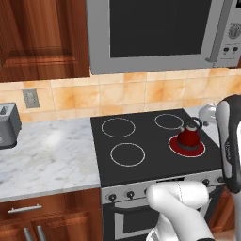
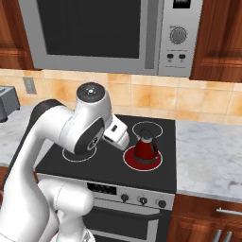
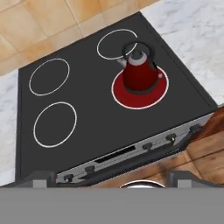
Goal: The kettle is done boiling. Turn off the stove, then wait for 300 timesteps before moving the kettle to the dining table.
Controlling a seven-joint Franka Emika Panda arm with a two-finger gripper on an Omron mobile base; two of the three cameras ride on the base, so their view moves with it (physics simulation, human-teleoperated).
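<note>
Hand cam: kettle [image 3: 140, 70] on red-lit burner [image 3: 141, 89]; left cam adds toaster [image 1: 8, 123].

The kettle [image 1: 189, 135] is coloured deep red, with a dark handle and lid knob. Beneath it, one burner ring [image 3: 140, 89] is shown glowing solid red (the other three are outlined in thin white only). The stove [image 3: 87, 109] is topped in black glass, with a steel-grey front panel and dark knobs. At the upper right of the hand view, white-grey veined marble is seen on the counter [image 3: 192, 39]. The backsplash tiles [image 1: 141, 92] are mottled orange-tan. The microwave [image 2: 108, 35] is finished in grey steel with a dark window.
</note>
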